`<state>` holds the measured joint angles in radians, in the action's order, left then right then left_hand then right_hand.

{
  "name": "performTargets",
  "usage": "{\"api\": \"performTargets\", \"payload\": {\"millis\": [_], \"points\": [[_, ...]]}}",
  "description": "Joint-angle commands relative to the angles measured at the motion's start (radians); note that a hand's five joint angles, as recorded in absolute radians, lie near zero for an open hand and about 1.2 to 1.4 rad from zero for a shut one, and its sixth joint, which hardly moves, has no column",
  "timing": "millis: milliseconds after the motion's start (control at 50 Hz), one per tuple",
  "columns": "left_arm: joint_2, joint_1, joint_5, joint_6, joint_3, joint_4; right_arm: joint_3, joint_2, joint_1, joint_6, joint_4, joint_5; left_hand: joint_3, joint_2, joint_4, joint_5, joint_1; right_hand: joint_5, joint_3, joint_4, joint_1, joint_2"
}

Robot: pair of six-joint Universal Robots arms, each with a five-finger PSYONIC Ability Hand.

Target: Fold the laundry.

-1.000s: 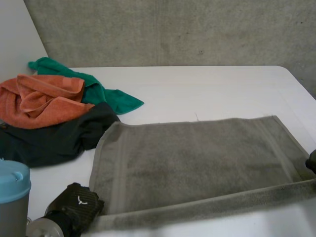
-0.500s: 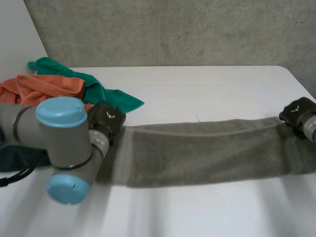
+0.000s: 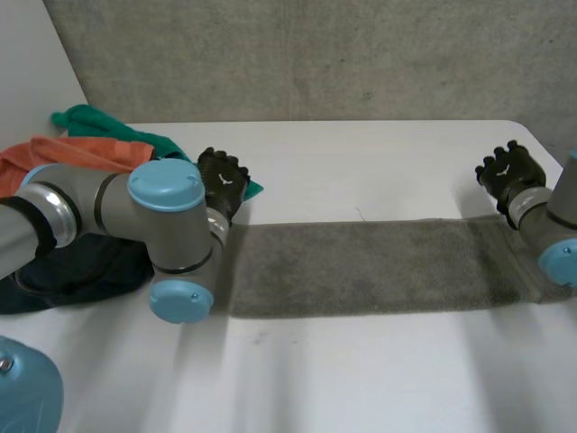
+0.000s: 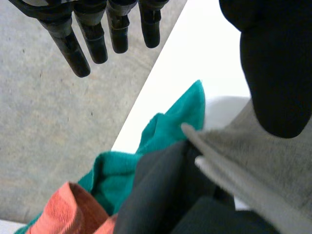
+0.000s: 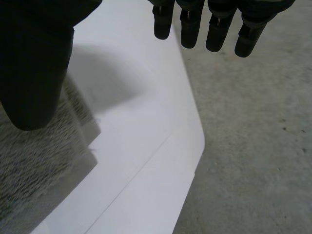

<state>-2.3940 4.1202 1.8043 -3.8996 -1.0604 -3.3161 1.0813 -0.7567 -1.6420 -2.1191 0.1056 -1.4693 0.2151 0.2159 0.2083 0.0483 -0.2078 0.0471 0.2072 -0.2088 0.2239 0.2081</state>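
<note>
Grey towel (image 3: 361,266) flat, ends beside hands | left hand (image 3: 222,180), right hand (image 3: 510,171): fingers straight, empty

Nubby grey terry towel (image 3: 361,275), smooth matt white table (image 3: 361,171), rough concrete floor (image 3: 315,54)

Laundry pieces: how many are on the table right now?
4. A grey towel lies folded in a strip across the middle; an orange towel, a green towel and a dark garment are piled behind the left arm, which may hide more.
</note>
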Motion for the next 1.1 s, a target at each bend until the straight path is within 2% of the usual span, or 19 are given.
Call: {"api": "performTargets", "payload": {"millis": [20, 120, 200, 320, 460, 540, 580, 600, 620, 720, 860, 920, 980, 1020, 1040, 1080, 1100], "points": [[0.102, -0.018, 0.026, 0.023, -0.058, 0.007, 0.141, -0.216, 0.066, -0.284, -0.055, 0.056, -0.041, -0.041, -0.034, -0.048, 0.033, -0.047, -0.033, 0.034, -0.049, -0.034], [0.22, -0.02, 0.02, 0.115, -0.17, 0.004, 0.283, -0.352, 0.196, -0.326, -0.206, 0.237, -0.041, -0.041, -0.034, -0.048, 0.033, -0.047, -0.033, 0.034, -0.049, -0.034], [0.281, -0.02, 0.009, 0.207, -0.236, 0.006, 0.359, -0.363, 0.309, -0.325, -0.309, 0.314, -0.041, -0.041, -0.034, -0.048, 0.033, 0.027, 0.042, -0.04, 0.025, 0.041], [0.326, -0.026, -0.022, 0.296, -0.306, 0.001, 0.442, -0.363, 0.401, -0.32, -0.308, 0.349, -0.041, -0.041, -0.034, -0.048, 0.033, 0.268, 0.283, -0.281, 0.266, 0.282], [0.329, -0.028, -0.051, 0.31, -0.337, -0.005, 0.491, -0.299, 0.421, -0.279, -0.187, 0.399, -0.041, -0.041, -0.034, -0.048, 0.033, 0.31, 0.324, -0.322, 0.307, 0.323], [0.328, -0.028, -0.051, 0.312, -0.339, -0.005, 0.491, -0.26, 0.419, -0.272, -0.146, 0.399, -0.041, -0.041, -0.034, -0.048, 0.033, 0.356, 0.371, -0.369, 0.354, 0.37], [0.328, -0.028, -0.051, 0.312, -0.339, -0.005, 0.489, -0.245, 0.419, -0.272, -0.124, 0.394, -0.041, -0.041, -0.034, -0.048, 0.033, 0.579, 0.593, -0.591, 0.576, 0.592], [0.328, -0.028, -0.051, 0.312, -0.34, -0.005, 0.489, -0.24, 0.419, -0.274, -0.103, 0.392, -0.041, -0.041, -0.034, -0.048, 0.033, 0.987, 1.001, -0.999, 0.984, 1.0], [0.329, -0.028, -0.051, 0.312, -0.342, -0.005, 0.489, -0.24, 0.421, -0.274, -0.092, 0.391, -0.041, -0.041, -0.034, -0.048, 0.033, 1.173, 1.187, -1.186, 1.171, 1.186], [0.332, -0.026, -0.051, 0.313, -0.348, -0.006, 0.5, -0.242, 0.45, -0.285, -0.043, 0.359, -0.041, -0.041, -0.034, -0.048, 0.033, 1.175, 1.189, -1.187, 1.172, 1.188], [0.369, -0.024, -0.051, 0.312, -0.366, -0.005, 0.497, -0.306, 0.573, -0.211, 0.043, 0.235, -0.041, -0.041, -0.034, -0.048, 0.033, 1.175, 1.189, -1.187, 1.172, 1.188], [0.391, -0.023, -0.051, 0.312, -0.386, -0.006, 0.473, -0.34, 0.574, -0.151, 0.042, 0.213, -0.041, -0.041, -0.034, -0.048, 0.033, 1.175, 1.189, -1.187, 1.172, 1.188], [0.409, -0.023, -0.051, 0.312, -0.403, -0.006, 0.476, -0.357, 0.547, -0.113, 0.054, 0.23, -0.041, -0.041, -0.034, -0.048, 0.033, 1.175, 1.189, -1.187, 1.172, 1.188], [0.421, -0.021, -0.051, 0.312, -0.412, -0.006, 0.47, -0.398, 0.446, -0.116, 0.054, 0.262, -0.041, -0.041, -0.034, -0.048, 0.033, 1.175, 1.189, -1.187, 1.172, 1.188], [0.424, -0.021, -0.051, 0.312, -0.415, -0.006, 0.466, -0.424, 0.342, -0.117, 0.059, 0.295, -0.041, -0.041, -0.034, -0.048, 0.033, 1.175, 1.189, -1.187, 1.172, 1.188], [0.435, -0.018, -0.049, 0.312, -0.423, -0.006, 0.471, -0.443, 0.254, -0.117, 0.071, 0.331, -0.041, -0.041, -0.034, -0.048, 0.033, 1.175, 1.189, -1.187, 1.172, 1.188], [0.438, -0.018, -0.049, 0.312, -0.426, -0.006, 0.482, -0.457, 0.169, -0.117, 0.091, 0.365, -0.041, -0.041, -0.034, -0.048, 0.033, 1.175, 1.189, -1.187, 1.172, 1.188]]}}
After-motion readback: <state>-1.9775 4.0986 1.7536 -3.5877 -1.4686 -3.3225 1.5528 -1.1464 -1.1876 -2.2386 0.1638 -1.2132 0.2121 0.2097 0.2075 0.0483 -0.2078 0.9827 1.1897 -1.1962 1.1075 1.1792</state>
